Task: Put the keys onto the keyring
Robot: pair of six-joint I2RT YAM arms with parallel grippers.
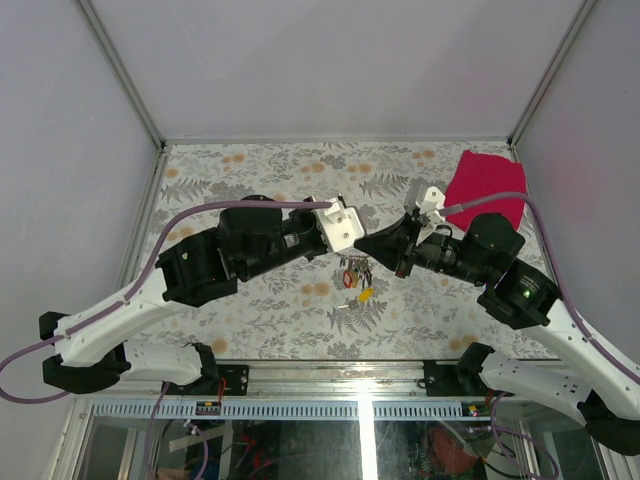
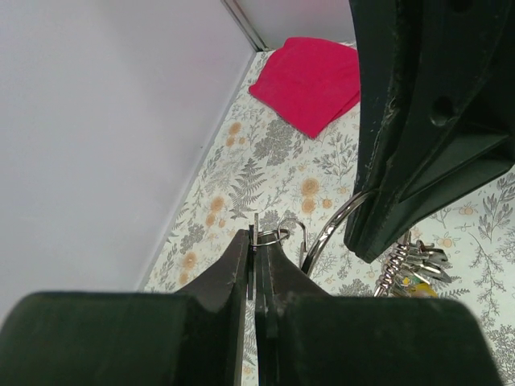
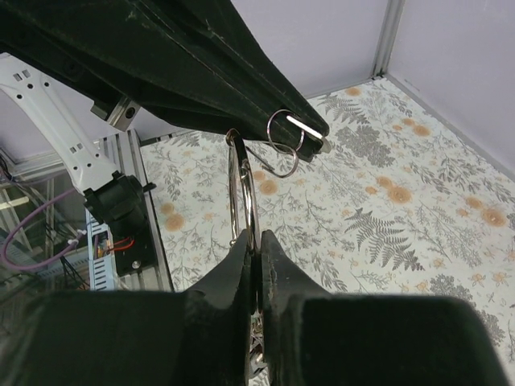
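Note:
Both grippers meet above the middle of the table. My right gripper [image 1: 377, 250] [image 3: 256, 235] is shut on a large silver keyring [image 3: 244, 189], held upright. A bunch of keys [image 1: 355, 274] with red, green and yellow heads hangs below it; the bunch also shows in the left wrist view [image 2: 412, 265]. My left gripper [image 1: 353, 243] [image 2: 256, 240] is shut on a thin flat metal key seen edge-on, with a small wire ring [image 2: 275, 236] [image 3: 284, 131] at its tip. The small ring sits right beside the top of the large keyring [image 2: 338, 229].
A red cloth [image 1: 487, 185] [image 2: 312, 79] lies at the back right corner. A small pale object [image 1: 345, 306] lies on the floral table [image 1: 260, 300] below the hanging keys. Grey walls enclose the table on three sides.

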